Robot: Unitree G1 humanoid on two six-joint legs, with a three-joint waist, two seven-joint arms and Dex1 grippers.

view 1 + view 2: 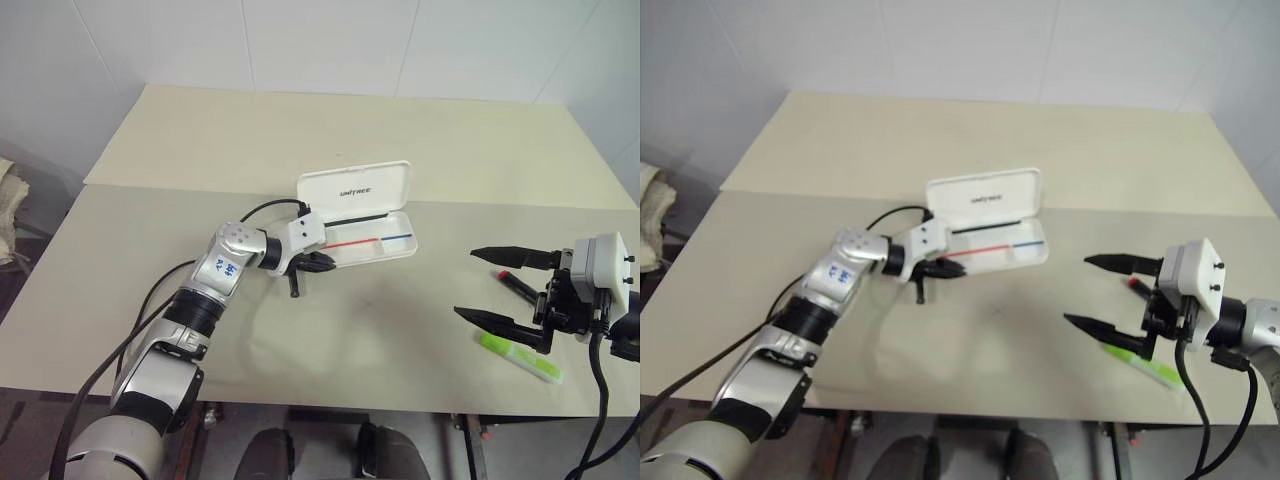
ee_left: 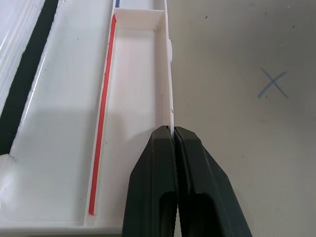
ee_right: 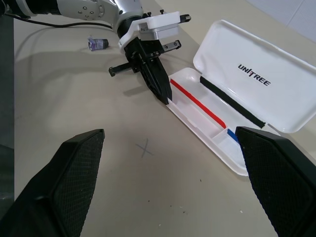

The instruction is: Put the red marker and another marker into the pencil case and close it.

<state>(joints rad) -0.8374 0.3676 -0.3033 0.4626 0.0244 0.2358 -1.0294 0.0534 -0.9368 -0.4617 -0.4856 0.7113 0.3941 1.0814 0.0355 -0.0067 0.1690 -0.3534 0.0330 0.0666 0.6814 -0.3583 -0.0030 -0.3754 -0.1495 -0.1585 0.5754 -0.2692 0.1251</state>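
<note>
Pinching the pencil case (image 1: pixel 365 243) front wall, the left tool (image 1: pixel 318 262) steadies it; the wide-open, empty right tool (image 1: pixel 497 287) hovers nearest the red marker (image 1: pixel 517 283).

The pencil case (image 1: pixel 366 228), a flat white hard-plastic box with rounded corners, lies open on the table, its hinged lid raised and showing dark "unitree" lettering, red and blue lines inside its tray. The red marker (image 1: pixel 517 284), black-barrelled with a red end, lies well to the case's right. Another marker (image 1: pixel 520 358), a pale yellow-green highlighter, lies nearer the table's front edge.
</note>
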